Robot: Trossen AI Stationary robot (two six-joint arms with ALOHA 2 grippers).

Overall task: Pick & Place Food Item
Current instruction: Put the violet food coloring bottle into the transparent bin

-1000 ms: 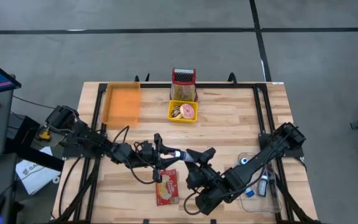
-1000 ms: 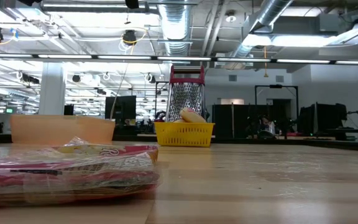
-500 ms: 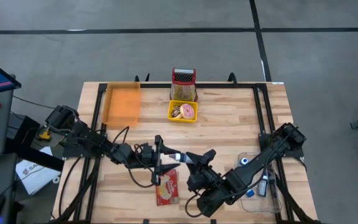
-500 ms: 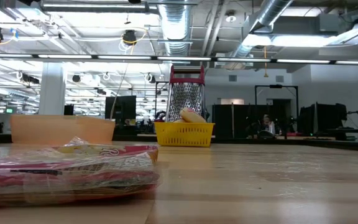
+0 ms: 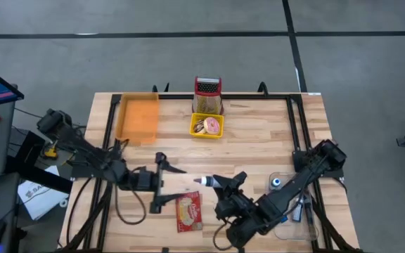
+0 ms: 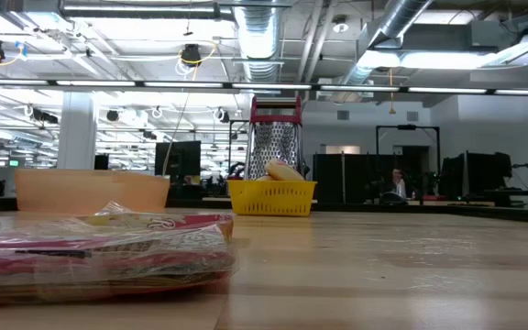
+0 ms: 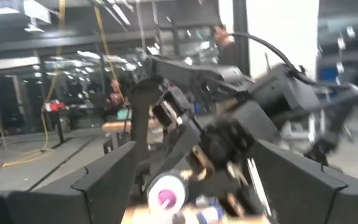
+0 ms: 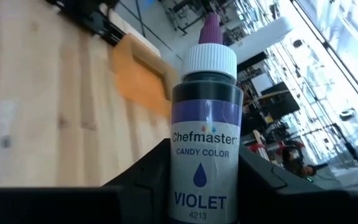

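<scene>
Now right pincer (image 5: 215, 182) tilted slightly down, clamped on violet colour bottle (image 8: 205, 134); left pincer (image 5: 159, 181) wide open

Industrial lab, exposed ceiling ducts (image 6: 264, 37), rows of monitors (image 6: 177, 158), concrete floor (image 5: 188, 56)

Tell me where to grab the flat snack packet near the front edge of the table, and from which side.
Grip the snack packet across its two long edges, coming straight down from above. It lies flat on the table, longer than wide, so the narrow span probably fits a tool's opening. The left tool, open beside it, is nearest.
</scene>
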